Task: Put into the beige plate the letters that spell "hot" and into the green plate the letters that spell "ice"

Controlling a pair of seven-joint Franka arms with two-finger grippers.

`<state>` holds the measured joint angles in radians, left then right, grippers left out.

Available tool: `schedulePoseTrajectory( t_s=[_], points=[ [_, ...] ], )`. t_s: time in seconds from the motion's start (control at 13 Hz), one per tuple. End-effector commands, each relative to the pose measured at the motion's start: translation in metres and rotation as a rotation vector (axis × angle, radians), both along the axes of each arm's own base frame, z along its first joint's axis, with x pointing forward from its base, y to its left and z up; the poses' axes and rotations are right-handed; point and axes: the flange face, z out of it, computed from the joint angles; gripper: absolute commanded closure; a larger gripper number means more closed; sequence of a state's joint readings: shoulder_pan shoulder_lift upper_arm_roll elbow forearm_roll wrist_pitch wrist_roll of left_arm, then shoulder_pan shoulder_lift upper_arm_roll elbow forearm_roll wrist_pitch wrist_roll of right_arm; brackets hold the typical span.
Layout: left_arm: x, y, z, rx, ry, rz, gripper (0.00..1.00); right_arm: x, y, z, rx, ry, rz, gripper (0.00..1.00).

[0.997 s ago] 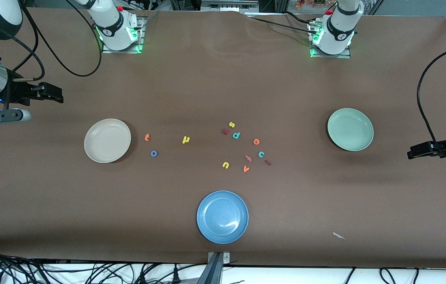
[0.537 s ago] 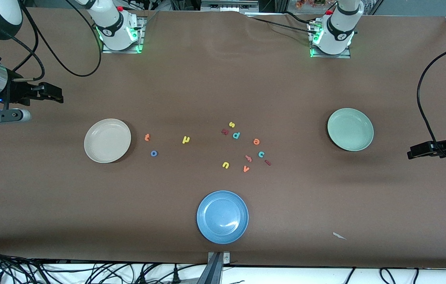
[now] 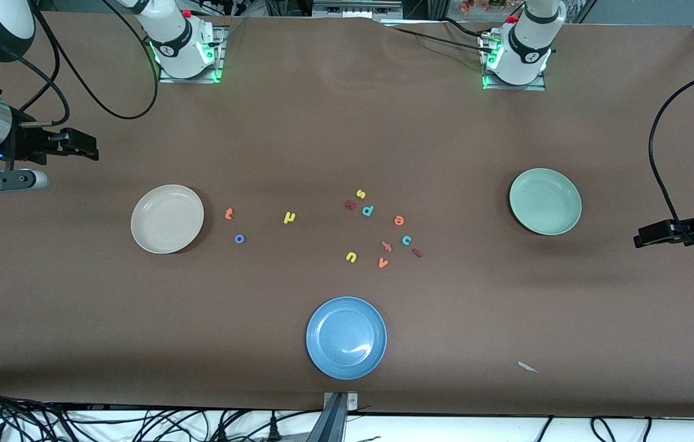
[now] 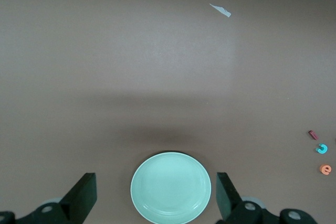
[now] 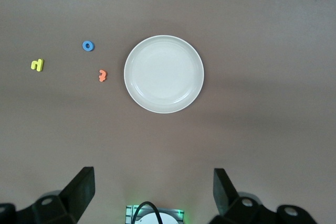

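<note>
Plates: right wrist view shows only the beige plate [image 5: 164,74], left wrist view only the green plate [image 4: 170,186]; both tools spread.

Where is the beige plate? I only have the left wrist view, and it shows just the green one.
Observer: The beige plate sits toward the right arm's end of the table, with nothing in it.
Operator: And the h, o and t?
Observer: The orange t, blue o and yellow h lie beside it, the h farthest from the plate.
Operator: The right claw?
Observer: The right claw hangs open above that same end, holding nothing.
</note>
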<state>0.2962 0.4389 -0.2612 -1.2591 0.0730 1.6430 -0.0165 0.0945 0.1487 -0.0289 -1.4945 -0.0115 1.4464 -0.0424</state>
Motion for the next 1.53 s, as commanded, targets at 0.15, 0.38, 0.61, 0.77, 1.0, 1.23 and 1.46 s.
schedulePoseTrajectory(
  t_s=[0.15, 0.38, 0.61, 0.77, 1.0, 1.23, 1.46],
  points=[
    [-0.0032, 0.0005, 0.0046, -0.01, -0.001, -0.003, 0.0, -0.0055, -0.0004, 0.0014, 0.02, 0.005, -0.007, 0.0],
    [-0.0033, 0.0016, 0.0047, -0.01, -0.001, -0.002, 0.0, -0.0058, -0.0005, 0.0022, 0.021, 0.004, -0.007, 0.0],
    [-0.0033, -0.0005, 0.0065, -0.012, -0.004, -0.004, 0.0, -0.0058, -0.0005, 0.0022, 0.021, 0.004, -0.007, 0.0],
    [-0.0033, -0.0004, 0.0065, -0.012, -0.004, -0.003, 0.0, -0.0056, -0.0005, 0.0007, 0.02, 0.007, -0.007, 0.0],
    [-0.0034, 0.0007, 0.0065, -0.01, -0.004, -0.001, 0.0, -0.0055, -0.0004, 0.0014, 0.02, 0.005, -0.007, 0.0],
    [-0.0033, -0.0003, 0.0065, -0.01, -0.004, -0.003, 0.0, -0.0056, -0.0005, 0.0007, 0.02, 0.007, -0.007, 0.0],
    [-0.0034, 0.0007, 0.0065, -0.01, -0.004, -0.001, 0.0, -0.0056, -0.0005, 0.0007, 0.02, 0.007, -0.007, 0.0]
  ],
)
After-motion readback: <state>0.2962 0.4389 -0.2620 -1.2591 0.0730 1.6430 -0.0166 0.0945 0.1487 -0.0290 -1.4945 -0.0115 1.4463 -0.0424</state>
